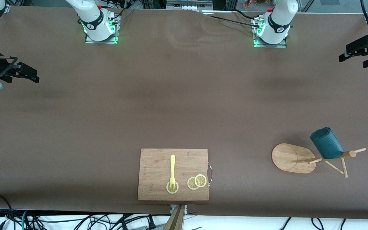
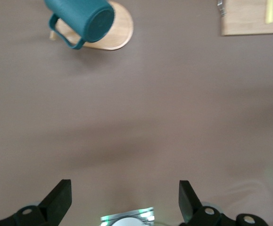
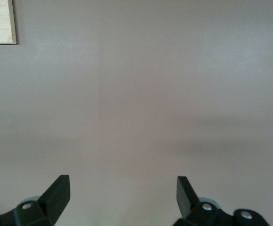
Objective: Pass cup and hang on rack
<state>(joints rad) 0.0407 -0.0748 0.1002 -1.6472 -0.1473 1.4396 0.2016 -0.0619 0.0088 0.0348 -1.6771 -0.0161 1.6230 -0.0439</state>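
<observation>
Looks finished, or all but: cup [image 1: 326, 142] hanging on a peg of the rack [image 1: 294, 158] toward the left arm's end of the table, tilted, mouth angled up and away from the front camera, handle hooked over the peg as the left wrist view shows; rack's oval base flat on the brown table [image 1: 184, 105], pole and pegs rising under the cup. Left gripper [image 2: 125, 200] still moving, high at the table's edge, fingers spread wide, holding nothing; right gripper [image 3: 123, 197] at its own end — wide open, empty, waiting. Judging by this, nothing left but to hold clear; any further move calls only for keeping well away from the rack so as not to knock the cup off. Elsewhere: cutting board [image 1: 158, 163] near the front camera, with a yellow fork [image 1: 172, 169] and lemon slices [image 1: 197, 182] on it. No brand, label or writing legible anywhere.
</observation>
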